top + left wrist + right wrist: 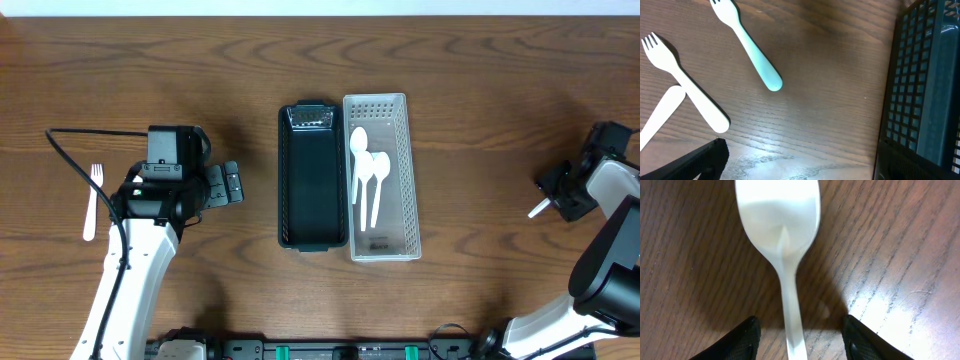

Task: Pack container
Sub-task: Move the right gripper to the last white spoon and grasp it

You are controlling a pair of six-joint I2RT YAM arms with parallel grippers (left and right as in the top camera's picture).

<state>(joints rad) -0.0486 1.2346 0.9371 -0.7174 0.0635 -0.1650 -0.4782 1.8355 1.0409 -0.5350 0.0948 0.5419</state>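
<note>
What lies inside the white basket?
White spoons lie overlapping inside the white basket; their exact number is unclear. Whatever is beneath them is covered.

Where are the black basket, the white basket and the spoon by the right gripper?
black basket [312, 190]: overhead view, on its bare floor.
white basket [375, 102]: overhead view, on the end wall at the top of the picture.
spoon [779, 215]: right wrist view, on its bowl.

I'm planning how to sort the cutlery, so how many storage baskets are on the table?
2. A black basket lies at the centre of the overhead view. A white perforated basket sits right beside it on its right, holding white spoons. No other basket shows in any view.
</note>
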